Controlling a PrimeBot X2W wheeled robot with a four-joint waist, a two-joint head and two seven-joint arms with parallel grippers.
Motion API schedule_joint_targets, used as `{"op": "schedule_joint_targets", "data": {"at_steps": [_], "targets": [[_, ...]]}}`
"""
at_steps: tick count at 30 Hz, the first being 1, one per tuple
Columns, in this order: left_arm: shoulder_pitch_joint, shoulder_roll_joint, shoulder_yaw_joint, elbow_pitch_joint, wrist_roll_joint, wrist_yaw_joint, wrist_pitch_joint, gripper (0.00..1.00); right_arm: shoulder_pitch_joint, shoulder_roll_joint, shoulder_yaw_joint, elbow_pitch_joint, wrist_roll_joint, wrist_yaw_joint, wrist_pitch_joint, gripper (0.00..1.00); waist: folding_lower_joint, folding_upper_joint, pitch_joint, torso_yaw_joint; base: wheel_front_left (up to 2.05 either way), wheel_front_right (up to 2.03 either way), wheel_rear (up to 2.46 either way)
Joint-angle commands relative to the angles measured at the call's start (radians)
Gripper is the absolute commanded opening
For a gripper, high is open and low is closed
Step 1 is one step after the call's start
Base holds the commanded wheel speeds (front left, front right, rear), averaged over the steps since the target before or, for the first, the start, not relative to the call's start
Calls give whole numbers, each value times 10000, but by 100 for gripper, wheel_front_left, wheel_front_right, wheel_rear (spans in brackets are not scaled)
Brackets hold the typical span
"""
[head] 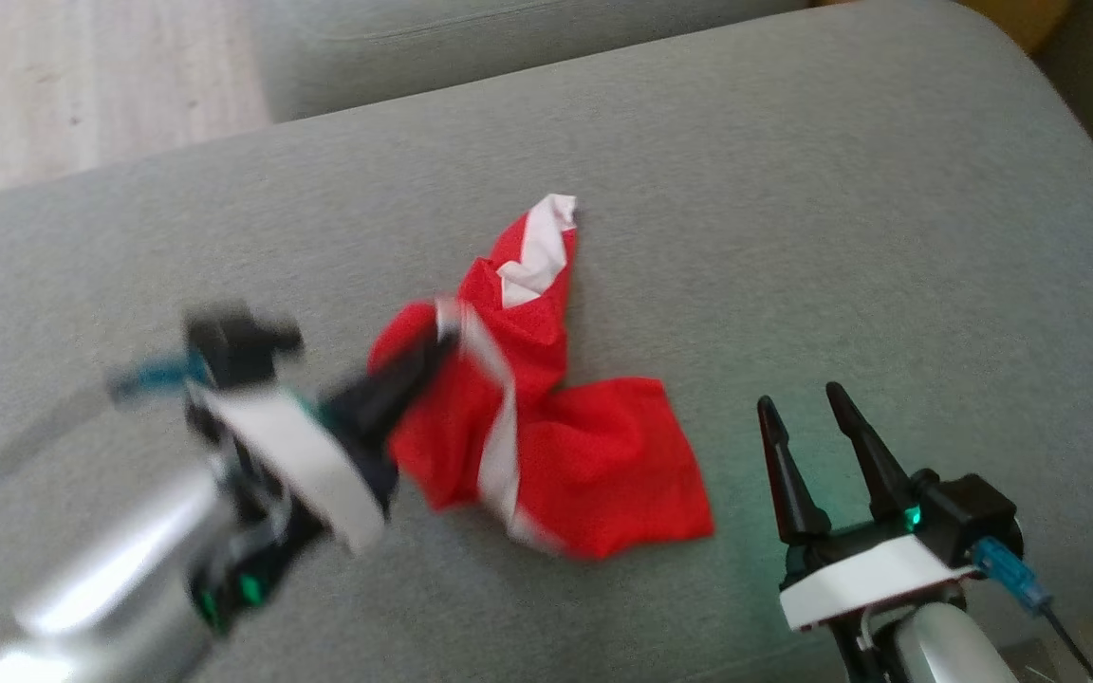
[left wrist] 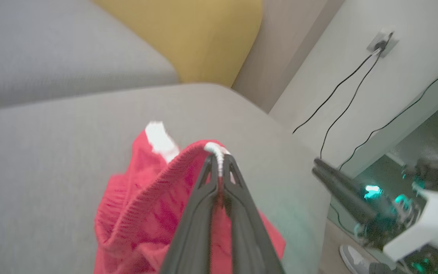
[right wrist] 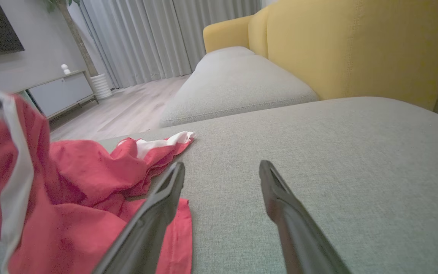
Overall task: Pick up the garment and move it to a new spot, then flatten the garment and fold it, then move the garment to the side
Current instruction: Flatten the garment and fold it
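- The left gripper (head: 433,346) is pinching the garment's white-striped edge, its fingers clenched tight on the fold.
- The red garment (head: 603,465) is lying crumpled mid-cushion on the grey sofa (head: 841,218).
- The right gripper (head: 798,398) is hovering just beside it, fingers spread, grasping nothing.

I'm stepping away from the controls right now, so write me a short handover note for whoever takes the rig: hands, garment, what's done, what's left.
Left hand: shut on the white-trimmed edge of the red mesh garment; that edge is raised off the grey fabric sofa cushion.
Right hand: open, holding nothing, over the cushion to the garment's right and apart from it.
Garment: crumpled, with the rest of it lying on the cushion.
Done: the grasp.
Left: carry it to a new spot, flatten it, fold it, move it to the side.
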Motion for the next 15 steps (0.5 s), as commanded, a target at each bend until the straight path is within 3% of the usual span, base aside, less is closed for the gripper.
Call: {"op": "schedule_joint_targets", "data": {"at_steps": [1,7,15], "targets": [[-874,331,725,-464,-283,18,165,0,-377,-35,263,-372,141,67,-111,100,0,0,-4,-269,0,0,0],[-2508,-45,1359,-774,-1330,744,1480,0,-483,-35,506,-674,684,67,-111,100,0,0,79,-1258,0,0,0],[-4372,-501,1664,494,-746,1717,1853,0,-482,-35,905,-1202,1140,67,-111,100,0,0,275,-2482,0,0,0]]}}
